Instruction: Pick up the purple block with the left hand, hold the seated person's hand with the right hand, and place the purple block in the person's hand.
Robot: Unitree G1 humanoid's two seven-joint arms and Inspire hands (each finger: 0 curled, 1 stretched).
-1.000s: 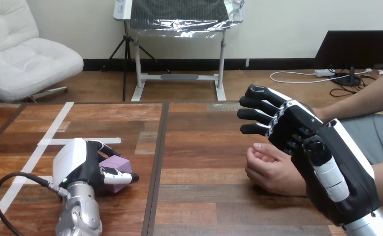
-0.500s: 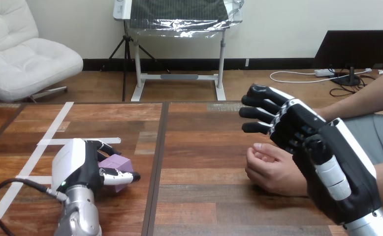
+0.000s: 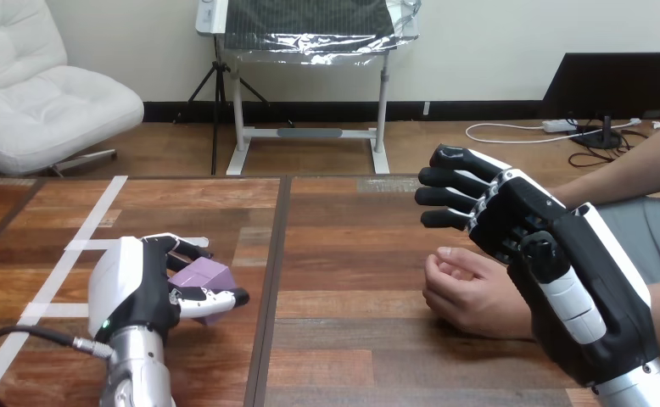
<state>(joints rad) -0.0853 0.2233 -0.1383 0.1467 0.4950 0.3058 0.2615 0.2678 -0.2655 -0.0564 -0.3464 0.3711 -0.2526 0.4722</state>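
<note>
The left hand's fingers (image 3: 178,248) are curled over the far side of the purple block (image 3: 201,275) and its thumb (image 3: 216,297) crosses the block's near face, so the cube is clasped between them. I cannot tell whether the block rests on the wood or is held just clear of it. The left hand (image 3: 136,284) shows its white back shell, and its silver forearm (image 3: 136,373) runs down to the view's bottom edge. Hand and block sit in the left half of the wooden table (image 3: 352,339), towards its near edge and just left of the dark seam down its middle. Strips of white tape (image 3: 81,246) lie on the wood beside them, nearer the left edge.

The right hand's fingers (image 3: 447,178) are stretched out, only slightly bent, and grasp nothing. The right hand (image 3: 564,280) hangs over the table's right half with its fingers pointing leftwards. It stands in front of the person's wrist, and I cannot tell whether the two touch.

The person's hand (image 3: 467,292) lies on the table towards its right edge. Its fingers are loosely curled and it is empty. It is well apart from the block.
</note>
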